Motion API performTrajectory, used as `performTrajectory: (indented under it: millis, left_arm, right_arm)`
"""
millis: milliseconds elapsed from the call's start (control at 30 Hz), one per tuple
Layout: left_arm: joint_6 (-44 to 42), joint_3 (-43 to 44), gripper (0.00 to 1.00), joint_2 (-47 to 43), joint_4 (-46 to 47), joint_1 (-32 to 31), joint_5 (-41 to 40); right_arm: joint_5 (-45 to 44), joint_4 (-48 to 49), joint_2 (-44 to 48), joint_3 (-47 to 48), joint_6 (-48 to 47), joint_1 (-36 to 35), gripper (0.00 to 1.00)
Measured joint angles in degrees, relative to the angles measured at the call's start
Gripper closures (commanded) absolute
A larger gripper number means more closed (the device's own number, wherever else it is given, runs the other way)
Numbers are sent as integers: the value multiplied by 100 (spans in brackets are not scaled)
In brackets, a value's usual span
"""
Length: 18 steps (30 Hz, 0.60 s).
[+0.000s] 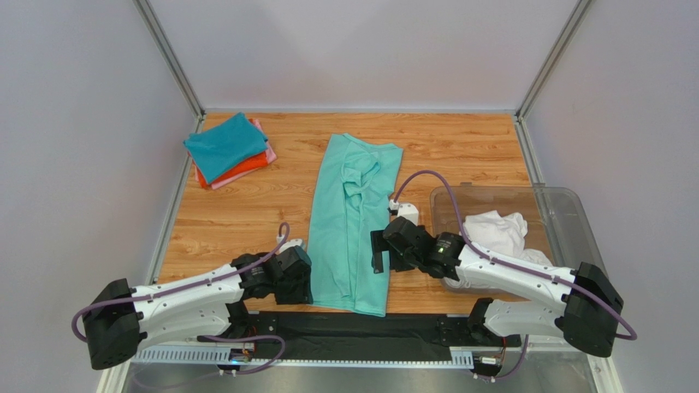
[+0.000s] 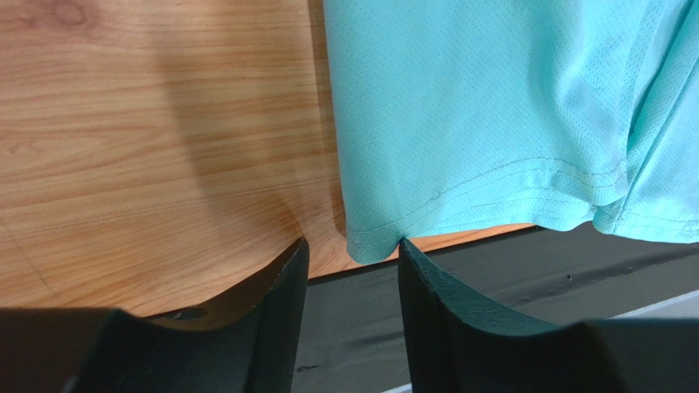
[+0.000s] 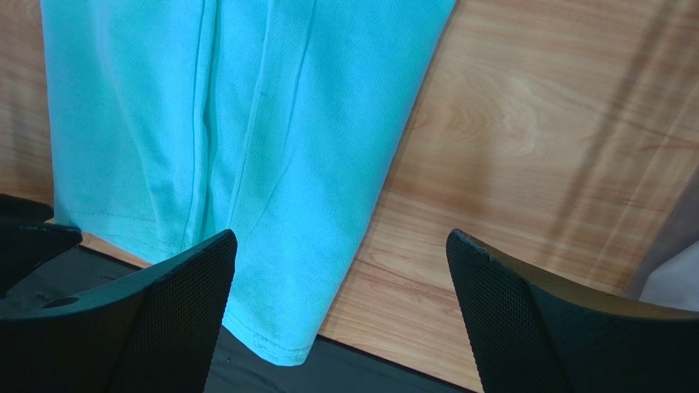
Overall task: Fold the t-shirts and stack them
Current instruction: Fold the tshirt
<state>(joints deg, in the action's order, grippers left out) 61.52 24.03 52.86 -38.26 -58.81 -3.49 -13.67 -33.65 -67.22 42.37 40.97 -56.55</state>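
Left pincer (image 2: 353,250), jaws partly apart, frames the mint shirt's (image 1: 354,221) near-left hem corner; right pincer (image 3: 340,241) gapes above its near-right corner. The shirt lies flat on the counter (image 1: 246,221) and looks soft and limp, so pinch the hem corners.

The mint-green t-shirt (image 2: 476,123) is matt, fine-mesh cloth; the table (image 2: 164,147) is smooth wood-grain.

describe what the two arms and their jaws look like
The left arm and right arm match: white link shells, black joint housings, a lilac cable looped along each. The jaws are black, curved and tapering to a point.
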Motion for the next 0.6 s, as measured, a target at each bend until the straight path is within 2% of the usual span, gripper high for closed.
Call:
performTrajectory:
  millis: [200,267,300,333,600]
  left_arm:
    - [-4,-4,74,256,282,0,90]
    - [-2,-11,85,291,332,0,105]
    - [-9,-17,97,302,337,0,107]
    - [9,-31,100,306,341,0,109]
    - [-11,-129,100,133,363,2,166]
  right_arm:
    - [-168,24,275,-190,382,-472,0]
    - [-203,17,284,-267,485,-614,0]
    - [-214,13,282,-308,535,-704,0]
    - [-227,0,280,-348,584,-835,0]
    - [-175,-42,26,-393,914,-2107,2]
